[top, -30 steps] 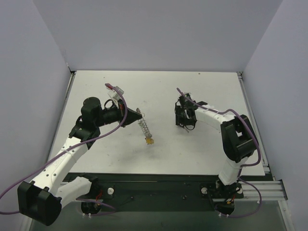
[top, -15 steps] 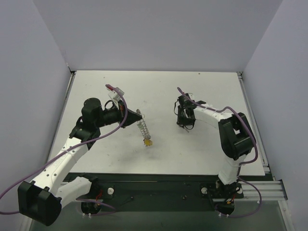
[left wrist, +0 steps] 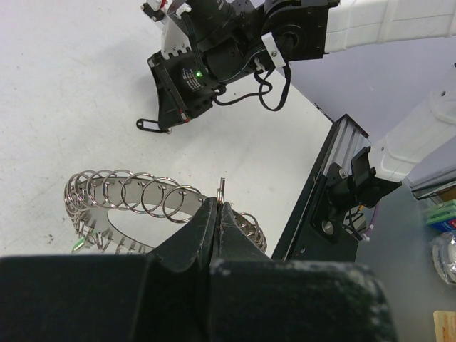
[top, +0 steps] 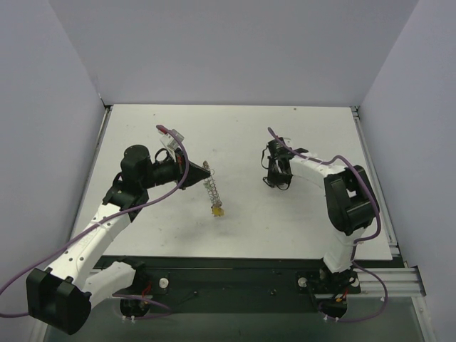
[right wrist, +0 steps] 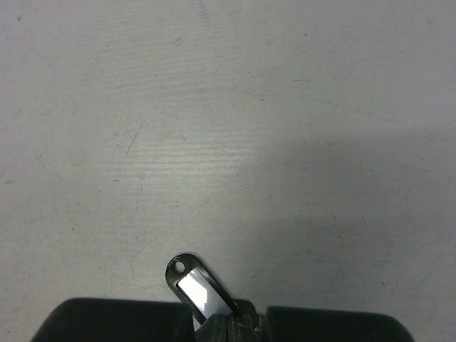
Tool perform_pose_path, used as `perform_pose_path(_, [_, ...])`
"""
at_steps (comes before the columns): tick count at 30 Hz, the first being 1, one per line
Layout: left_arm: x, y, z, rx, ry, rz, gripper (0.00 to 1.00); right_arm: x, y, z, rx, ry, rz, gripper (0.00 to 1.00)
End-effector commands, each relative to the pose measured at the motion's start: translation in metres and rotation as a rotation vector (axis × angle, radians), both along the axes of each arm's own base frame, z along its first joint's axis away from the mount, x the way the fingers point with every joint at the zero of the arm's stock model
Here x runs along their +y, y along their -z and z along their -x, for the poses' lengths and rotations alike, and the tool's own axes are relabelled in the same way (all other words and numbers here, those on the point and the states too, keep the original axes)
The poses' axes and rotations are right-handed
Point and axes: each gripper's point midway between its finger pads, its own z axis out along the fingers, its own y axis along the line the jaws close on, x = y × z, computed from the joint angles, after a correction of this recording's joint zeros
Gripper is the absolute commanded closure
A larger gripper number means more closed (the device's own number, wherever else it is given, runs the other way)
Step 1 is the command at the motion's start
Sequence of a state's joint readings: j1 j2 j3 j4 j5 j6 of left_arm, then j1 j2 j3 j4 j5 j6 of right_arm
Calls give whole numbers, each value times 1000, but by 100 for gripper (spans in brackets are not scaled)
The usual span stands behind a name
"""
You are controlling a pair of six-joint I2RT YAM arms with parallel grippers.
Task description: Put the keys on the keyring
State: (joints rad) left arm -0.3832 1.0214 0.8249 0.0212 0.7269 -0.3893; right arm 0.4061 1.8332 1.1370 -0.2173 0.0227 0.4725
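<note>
Left hand (top: 206,169) is pinching the keyring (top: 211,189) by one edge, the coil reaching out from its tips with a yellow key (top: 219,211) at the far end. Well apart, right hand (right wrist: 228,322) is pressing shut on a black key (right wrist: 194,279) lying on the bench (top: 299,221). A purple cable (top: 178,146) is looping over the left arm.

Tabletop (top: 299,221): white, matt, rectangular, with grey walls (top: 235,50) on its left, far and right sides. Close up, the surface shows fine scratches and dark specks. One black key (right wrist: 194,280) with a pale inset lies on it right of centre, near end under the right pincer (right wrist: 229,324). Keyring (top: 211,189) with yellow key (top: 219,211) is held left of centre, clear of the surface.
</note>
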Motion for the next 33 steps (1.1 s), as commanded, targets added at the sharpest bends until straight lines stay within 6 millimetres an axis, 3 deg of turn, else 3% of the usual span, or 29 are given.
perform_pose_path(1, [0,-32,0,-116,14,54,100,-2,-8,5,10,-1,4,100])
perform_pose_path(6, [1,-34,1,-128,10,52,100,-1,-23,5,-23,-26,-15,100])
perform_pose_path(8, [1,-35,1,-131,7,51,100,9,-32,6,-32,-71,-63,100])
perform_pose_path(14, [3,-39,0,-143,1,36,100,28,-79,9,-154,-232,-159,100])
perform_pose_path(15, [3,-42,1,-155,2,32,100,32,-98,6,-224,-254,-189,100])
perform_pose_path(16, [4,-43,1,-159,1,30,100,32,-101,10,-242,-277,-197,100])
perform_pose_path(17, [4,-45,1,-165,1,29,100,39,-120,13,-291,-317,-243,100])
perform_pose_path(23, [2,-59,10,-242,59,5,100,67,-179,37,-442,-572,-396,100])
perform_pose_path(24, [1,-71,11,-279,75,9,100,72,-186,43,-449,-608,-430,100])
perform_pose_path(25, [0,-65,18,-249,114,-8,100,75,-193,47,-462,-629,-448,100])
perform_pose_path(30, [-9,-81,38,-354,257,-9,100,94,-235,75,-566,-793,-596,100])
perform_pose_path(33, [-17,-84,49,-390,333,4,100,97,-251,80,-613,-816,-623,100])
